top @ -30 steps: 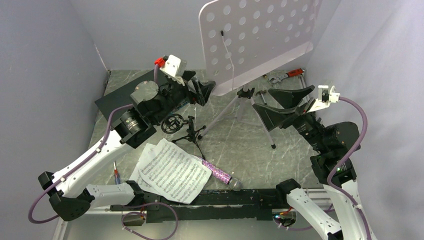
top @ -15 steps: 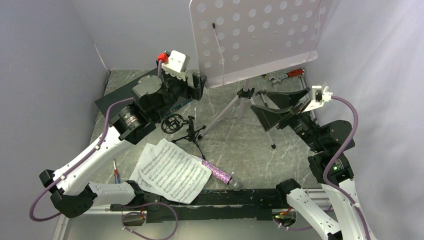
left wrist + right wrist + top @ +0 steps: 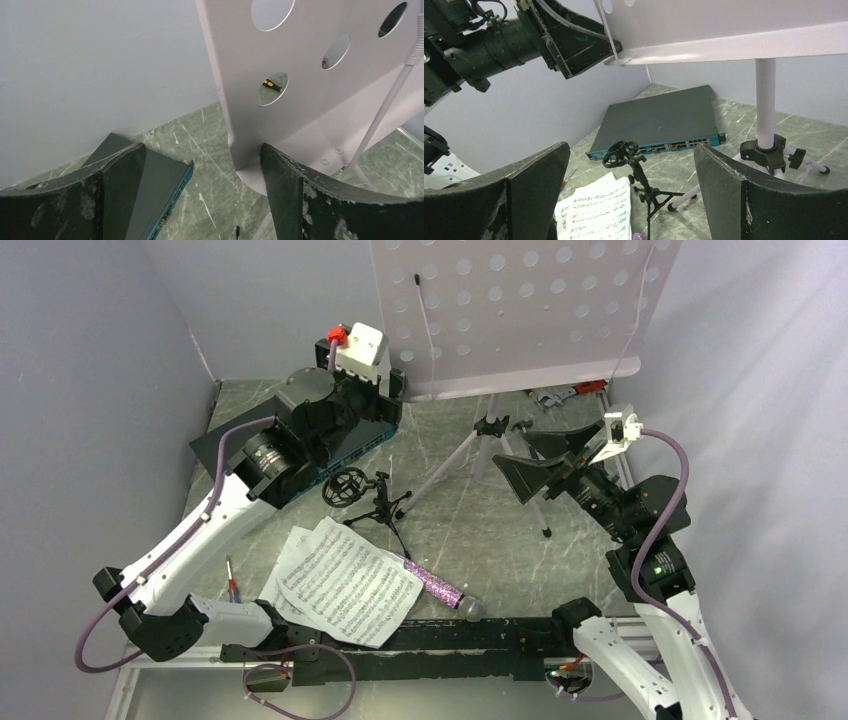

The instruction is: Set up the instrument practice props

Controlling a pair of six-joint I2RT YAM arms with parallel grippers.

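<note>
**Station Status: Music Stand Upright, Small Props on the Table**

1. Room. Plain pale walls [image 3: 90, 360] close in the left, far and right sides. The work surface is a grey-green marbled table [image 3: 480, 540].

2. Music stand [image 3: 520, 310]. The pale-lilac perforated panel stands at the far middle of the table on a silver tripod [image 3: 470, 455], all visible legs on the surface. It is the largest item.

3. Left gripper [image 3: 202, 150]. It is raised at the panel's lower left corner. The jaws are spread wide. The corner sits between them, close against the right-hand finger; contact cannot be confirmed. Nothing is clamped.

4. Right gripper [image 3: 510, 448]. It hovers beside the tripod's right legs, below the panel. The jaws are fully spread and hold nothing.

5. Flat box [image 3: 659, 117]. Dark, with a teal front edge, it lies flat at the far left under the left arm.

6. Sheet-music pages [image 3: 345, 585]. Two white sheets lie overlapped near the front left of the table.

7. Microphone [image 3: 435, 585]. Purple and glittery, it lies on the table at the pages' right edge, apart from its mount.

8. Mic stand [image 3: 375, 500]. This small black tripod stands upright between the box and the pages, its ring mount toward the box.

9. Hand tools [image 3: 572, 390]. Red-handled, they lie at the far right behind the music stand.
</note>
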